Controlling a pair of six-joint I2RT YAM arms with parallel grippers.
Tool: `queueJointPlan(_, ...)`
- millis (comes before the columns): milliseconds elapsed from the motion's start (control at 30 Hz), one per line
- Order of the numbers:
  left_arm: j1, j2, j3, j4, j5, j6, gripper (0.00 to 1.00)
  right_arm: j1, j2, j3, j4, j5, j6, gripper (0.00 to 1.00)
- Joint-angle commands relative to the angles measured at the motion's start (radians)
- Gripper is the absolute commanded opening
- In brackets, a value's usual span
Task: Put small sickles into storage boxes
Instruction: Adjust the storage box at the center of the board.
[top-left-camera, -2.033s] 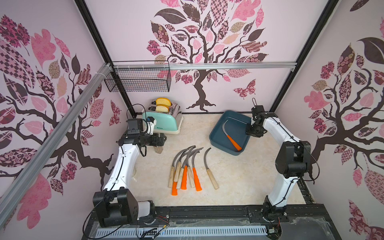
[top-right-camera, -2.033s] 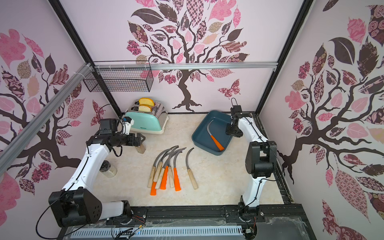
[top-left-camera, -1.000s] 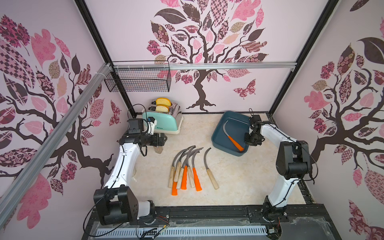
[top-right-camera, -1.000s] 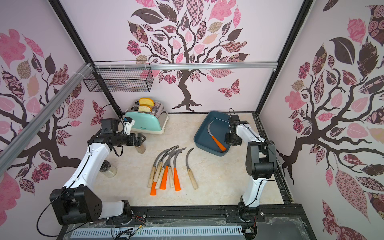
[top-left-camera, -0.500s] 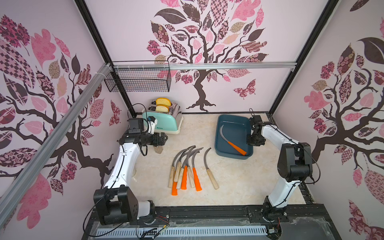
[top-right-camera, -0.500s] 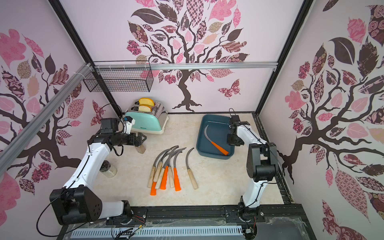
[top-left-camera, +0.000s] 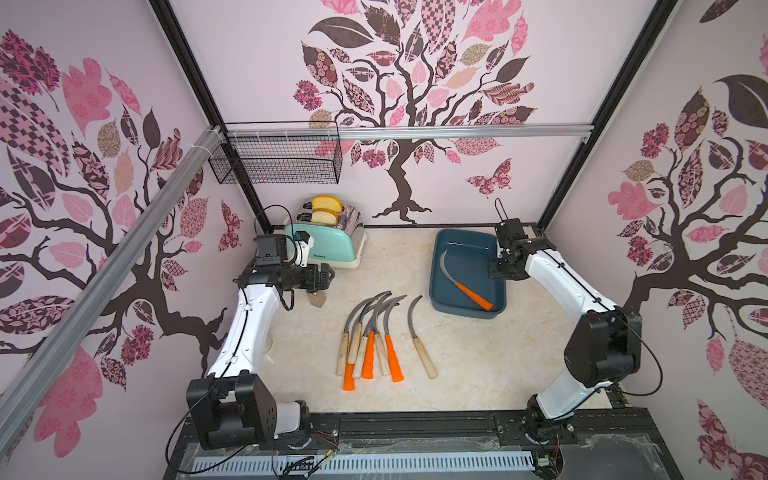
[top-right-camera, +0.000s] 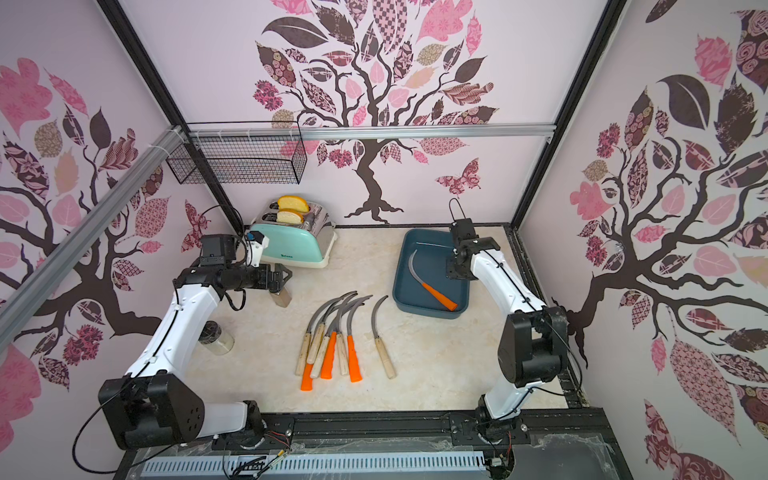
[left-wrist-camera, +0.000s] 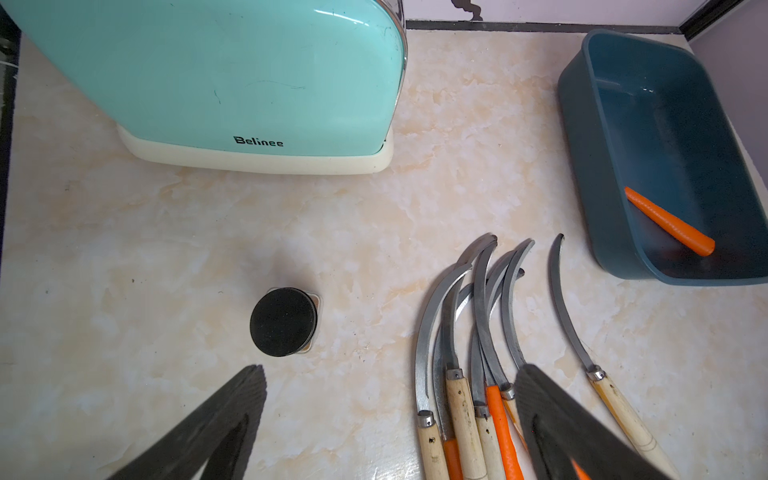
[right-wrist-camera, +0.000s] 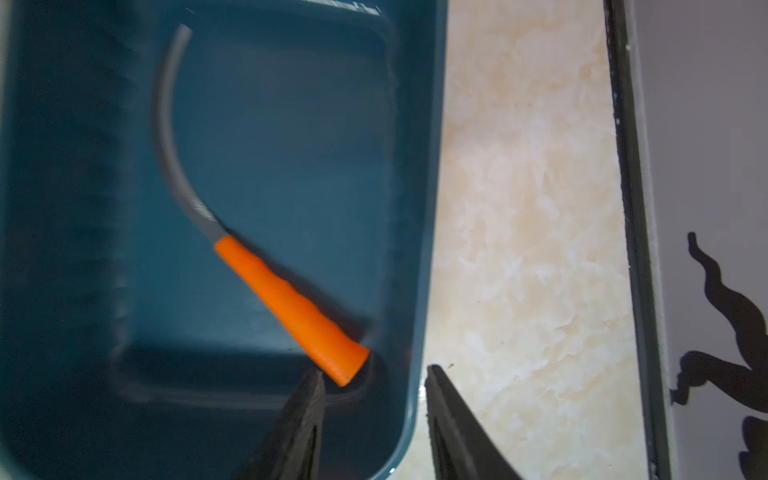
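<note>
Several small sickles (top-left-camera: 370, 332) (top-right-camera: 332, 336) (left-wrist-camera: 478, 332) with orange or pale wood handles lie bunched mid-table, and one wood-handled sickle (top-left-camera: 419, 332) lies just to their right. The dark teal storage box (top-left-camera: 465, 253) (top-right-camera: 432, 270) (right-wrist-camera: 291, 124) sits flat at the back right with one orange-handled sickle (top-left-camera: 469, 291) (right-wrist-camera: 286, 303) lying in it. My right gripper (top-left-camera: 498, 272) (right-wrist-camera: 374, 370) is open, both fingers above the box's right wall, gripping nothing. Beside the toaster, my left gripper (top-left-camera: 328, 276) (left-wrist-camera: 390, 370) hangs wide open and empty.
A mint toaster (top-left-camera: 324, 245) with bread stands at the back left. A small black-lidded jar (left-wrist-camera: 284, 322) stands below the left gripper, and a glass jar (top-right-camera: 216, 338) stands by the left arm. A wire basket (top-left-camera: 276, 158) hangs on the back wall. The right wall is close to the box.
My right gripper, earlier part open at the box's right wall, swung the box from a slant to square on the table, then rose. The left arm stayed still.
</note>
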Motion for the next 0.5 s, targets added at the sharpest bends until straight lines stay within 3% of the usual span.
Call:
queueJointPlan(0, -0.004, 0.009, 0.039, -0.034, -0.042, -0.003, 0.98, 0.140, -0.110, -0.016, -0.032, -0.014, 0.022, 0.48)
queueJointPlan(233, -0.003, 0.031, 0.053, -0.055, -0.150, -0.021, 0.98, 0.354, -0.361, -0.300, -0.003, -0.147, 0.119, 0.49)
queueJointPlan(467, -0.004, 0.036, 0.066, -0.065, -0.175, -0.021, 0.98, 0.573, -0.416, -0.474, 0.003, -0.151, 0.214, 0.49)
